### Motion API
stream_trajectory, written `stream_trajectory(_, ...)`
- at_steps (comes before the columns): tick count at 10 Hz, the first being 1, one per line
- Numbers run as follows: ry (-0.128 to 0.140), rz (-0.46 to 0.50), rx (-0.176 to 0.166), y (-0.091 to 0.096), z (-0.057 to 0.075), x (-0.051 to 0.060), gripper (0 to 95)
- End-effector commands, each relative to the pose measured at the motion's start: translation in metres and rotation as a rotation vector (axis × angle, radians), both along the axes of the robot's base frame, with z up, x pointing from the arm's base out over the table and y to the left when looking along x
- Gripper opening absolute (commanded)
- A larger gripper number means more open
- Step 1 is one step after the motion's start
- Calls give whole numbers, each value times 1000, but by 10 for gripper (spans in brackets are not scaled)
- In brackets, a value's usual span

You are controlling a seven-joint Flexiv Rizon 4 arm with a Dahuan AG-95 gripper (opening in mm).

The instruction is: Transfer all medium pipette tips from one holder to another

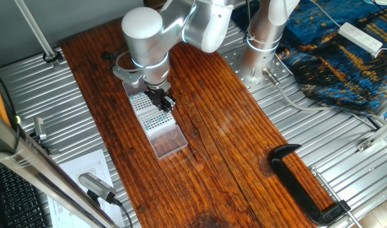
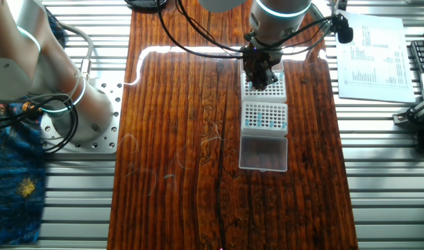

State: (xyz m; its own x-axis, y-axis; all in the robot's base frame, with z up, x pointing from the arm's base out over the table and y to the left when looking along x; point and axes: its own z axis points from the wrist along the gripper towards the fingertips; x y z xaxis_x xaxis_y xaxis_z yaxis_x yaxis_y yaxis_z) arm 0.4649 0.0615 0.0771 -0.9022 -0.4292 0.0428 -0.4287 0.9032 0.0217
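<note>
With the black two-finger gripper [image 2: 261, 78] low over the far white perforated rack [image 2: 264, 88], jaw state indeterminate, descend vertically, centred on one hole, since the small teal-topped pipette tips [image 2: 265, 118] sit in the adjacent white rack [image 2: 265, 115].

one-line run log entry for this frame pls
phase: at racks | gripper: low over far rack, jaw state unclear | medium pipette tips: in near rack | clear lid: open, flat on table
</note>
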Motion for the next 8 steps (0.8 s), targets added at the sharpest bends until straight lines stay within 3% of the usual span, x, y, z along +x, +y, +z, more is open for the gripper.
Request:
stream_trajectory(1, -2, 0, -1, 0, 0, 0, 0)
stream_trajectory(4, -2, -4, 5, 0, 1, 0, 0)
stream_trajectory(8, 8, -6, 1, -2, 27, 2, 0)
